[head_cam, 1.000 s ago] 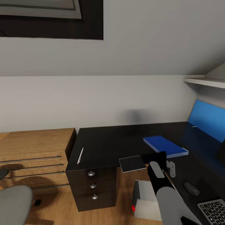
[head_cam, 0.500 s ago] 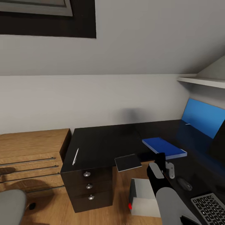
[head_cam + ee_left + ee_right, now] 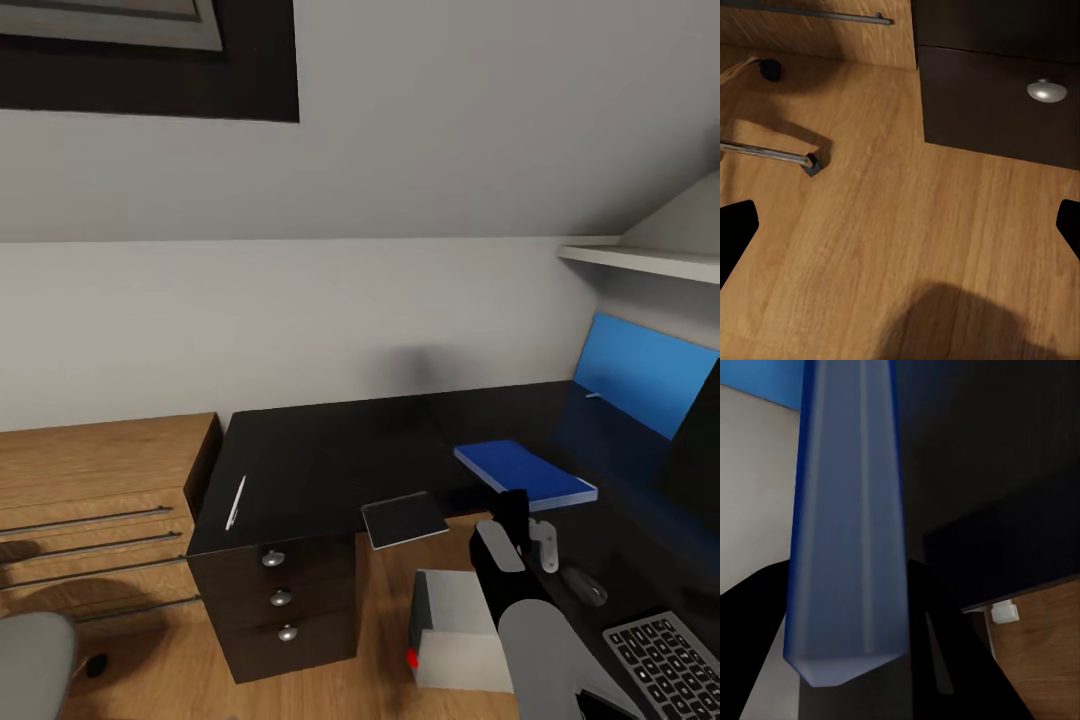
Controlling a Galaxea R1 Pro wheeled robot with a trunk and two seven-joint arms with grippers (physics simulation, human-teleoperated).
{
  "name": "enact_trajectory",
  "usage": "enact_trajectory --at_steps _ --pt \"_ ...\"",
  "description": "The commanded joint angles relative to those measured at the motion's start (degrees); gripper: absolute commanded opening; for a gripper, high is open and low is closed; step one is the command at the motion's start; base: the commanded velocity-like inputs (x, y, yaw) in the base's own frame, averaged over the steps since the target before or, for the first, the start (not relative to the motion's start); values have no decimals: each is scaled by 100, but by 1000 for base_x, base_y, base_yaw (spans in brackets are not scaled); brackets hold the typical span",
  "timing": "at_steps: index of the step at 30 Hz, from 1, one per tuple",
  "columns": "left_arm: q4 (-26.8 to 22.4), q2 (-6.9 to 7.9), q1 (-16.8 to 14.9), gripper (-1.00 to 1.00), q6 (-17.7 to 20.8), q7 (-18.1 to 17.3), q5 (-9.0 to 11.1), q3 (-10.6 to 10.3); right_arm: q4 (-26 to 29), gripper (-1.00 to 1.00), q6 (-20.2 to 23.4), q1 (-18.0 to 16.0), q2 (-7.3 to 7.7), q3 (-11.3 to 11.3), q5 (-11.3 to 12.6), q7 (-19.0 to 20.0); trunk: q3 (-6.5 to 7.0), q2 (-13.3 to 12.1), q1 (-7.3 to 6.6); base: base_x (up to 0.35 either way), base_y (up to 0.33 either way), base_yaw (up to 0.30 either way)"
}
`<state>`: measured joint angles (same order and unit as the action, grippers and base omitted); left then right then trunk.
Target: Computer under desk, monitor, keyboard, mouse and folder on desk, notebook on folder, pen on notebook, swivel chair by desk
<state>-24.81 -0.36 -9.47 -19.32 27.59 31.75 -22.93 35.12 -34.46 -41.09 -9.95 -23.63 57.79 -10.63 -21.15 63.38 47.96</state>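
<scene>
Blue folder [image 3: 524, 473] lay flat on the glossy worktop [image 3: 330, 455], the right gripper [image 3: 516, 507] just at its near edge. In the right wrist view the folder's edge [image 3: 847, 525] ran between the dark fingers, but whether the jaws were clenched on it I cannot tell. The left jaws [image 3: 900, 225] hung released over the wood floor. The folder step looked nearly done; next, the notebook [image 3: 404, 520], overhanging the worktop's front edge, called for lifting onto the folder, then the pen [image 3: 236, 501].

grey right forearm [image 3: 545, 655], black tool [image 3: 514, 520]
</scene>
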Motion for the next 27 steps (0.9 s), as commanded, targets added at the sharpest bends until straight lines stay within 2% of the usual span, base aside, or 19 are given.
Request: enact_trajectory --at_steps 1,7,27 --pt "-30 3 -6 100 -33 35 52 -51 7 -100 -11 -4 -4 -11 12 -2 -7 4 0 0 0 -1" --pt "-155 9 -4 100 -30 41 56 -46 27 -100 -16 -4 -4 -26 13 -7 -7 4 0 0 0 0" --pt "-171 -34 -3 100 -28 36 51 -45 65 -100 -17 -4 -1 -15 13 -1 -366 806 440 0 0 0"
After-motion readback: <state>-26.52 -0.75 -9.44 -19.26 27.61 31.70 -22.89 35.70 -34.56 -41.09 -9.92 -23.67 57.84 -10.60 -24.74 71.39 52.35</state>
